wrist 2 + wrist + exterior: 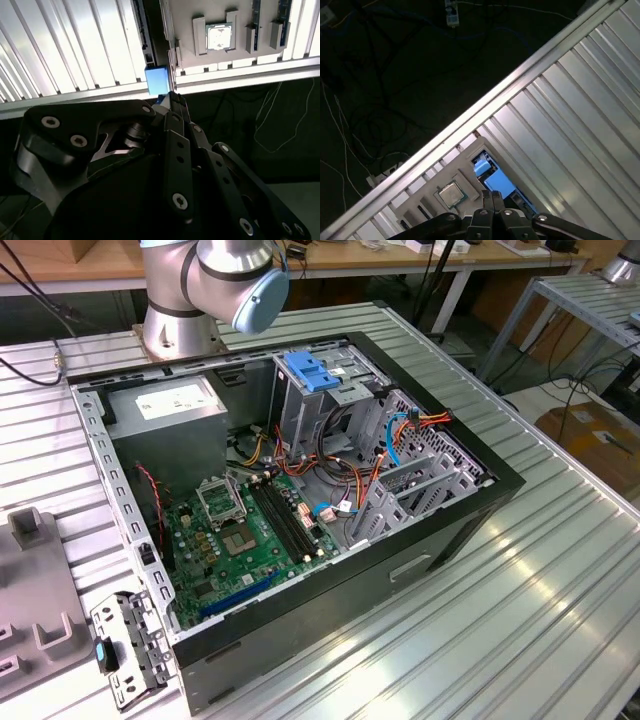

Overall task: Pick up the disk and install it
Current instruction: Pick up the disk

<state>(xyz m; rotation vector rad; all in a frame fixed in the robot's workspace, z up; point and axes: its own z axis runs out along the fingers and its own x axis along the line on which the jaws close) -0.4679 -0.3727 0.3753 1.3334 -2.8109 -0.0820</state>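
In the second wrist view the disk point(157, 80) sits in a slot of a grey tray point(181, 30) carrying a chip point(218, 37), on the ribbed surface point(75, 50); mainly its blue end shows. The end effector point(171, 100) hangs directly over that blue end, well above it. It is closed and gripping nothing. The disk is probably stiff, fairly heavy and shock-sensitive, best clamped across its flat faces.
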